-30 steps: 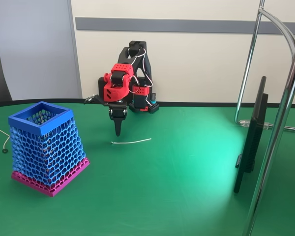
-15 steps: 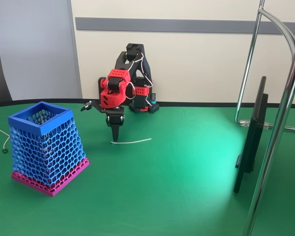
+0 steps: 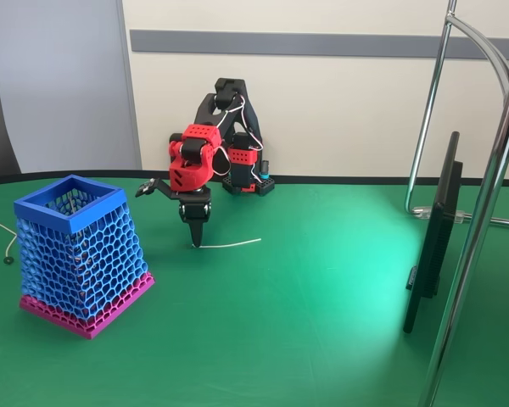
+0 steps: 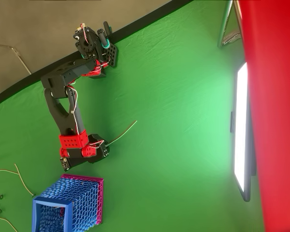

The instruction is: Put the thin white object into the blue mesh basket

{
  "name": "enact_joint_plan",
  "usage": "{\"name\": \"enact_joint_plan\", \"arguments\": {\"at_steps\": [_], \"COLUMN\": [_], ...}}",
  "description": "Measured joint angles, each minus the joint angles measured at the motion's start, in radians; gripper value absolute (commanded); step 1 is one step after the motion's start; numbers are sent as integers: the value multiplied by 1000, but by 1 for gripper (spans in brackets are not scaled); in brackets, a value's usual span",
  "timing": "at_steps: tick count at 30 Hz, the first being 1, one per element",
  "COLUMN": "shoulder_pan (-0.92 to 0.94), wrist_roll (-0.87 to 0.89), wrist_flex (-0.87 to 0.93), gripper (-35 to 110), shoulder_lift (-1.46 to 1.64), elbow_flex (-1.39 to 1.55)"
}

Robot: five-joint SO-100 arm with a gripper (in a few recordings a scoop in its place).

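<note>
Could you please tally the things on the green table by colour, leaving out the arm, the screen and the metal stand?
Blue with a magenta base: 1, the mesh basket.
White: 1, the thin strand lying under the tip of the hand.
Whitish cables with small dark ends at the table's edge: 3 ends at least; they tangle, so the count is uncertain.
Total: 5 at least.

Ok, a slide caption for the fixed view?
Gripper touches down at white strand's end, blue mesh basket waiting left.

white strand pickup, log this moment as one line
phase: reaching | gripper: tip down at left end of strand, jaw state unclear | strand: flat on table | basket: upright, left of gripper, apart
</note>
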Motion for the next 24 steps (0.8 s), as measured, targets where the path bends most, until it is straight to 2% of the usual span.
{"name": "enact_joint_plan", "arguments": {"at_steps": [24], "shoulder_pan": [20], "wrist_roll": [-28], "wrist_flex": [83], "gripper": [10], "shoulder_lift": [-86], "elbow_flex": [-114]}}
